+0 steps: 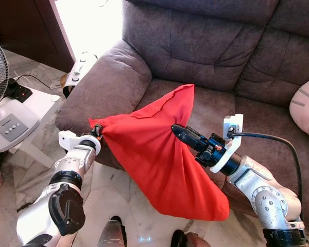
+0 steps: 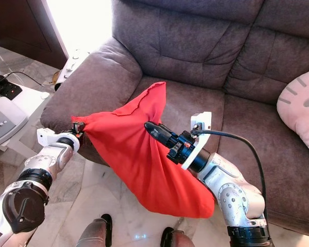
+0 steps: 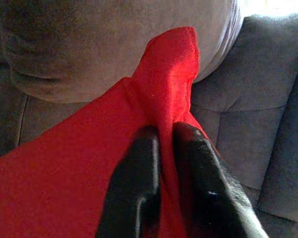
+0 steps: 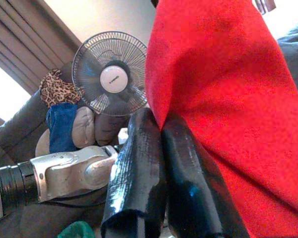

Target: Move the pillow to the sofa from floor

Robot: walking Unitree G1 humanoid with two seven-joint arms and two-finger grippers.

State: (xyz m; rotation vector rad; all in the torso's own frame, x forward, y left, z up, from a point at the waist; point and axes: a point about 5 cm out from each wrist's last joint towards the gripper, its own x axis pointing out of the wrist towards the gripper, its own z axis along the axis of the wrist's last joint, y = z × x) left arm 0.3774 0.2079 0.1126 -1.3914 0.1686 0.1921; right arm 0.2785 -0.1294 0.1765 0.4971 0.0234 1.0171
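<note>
Left gripper (image 1: 96, 130) jaws clenched on one corner of the red pillow (image 1: 154, 154); right gripper (image 1: 176, 129) jaws pinch its edge. Pillow hangs between them, before the sofa (image 1: 206, 46).

Matt red cloth pillow (image 1: 159, 154), suede-ish sofa (image 1: 206, 46)

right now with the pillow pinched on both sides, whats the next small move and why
Probably carry it forward over the sofa seat. The left end effector and right end effector each pinch the red pillow, which hangs in front of the seat edge with its lower end drooping toward the floor.
</note>
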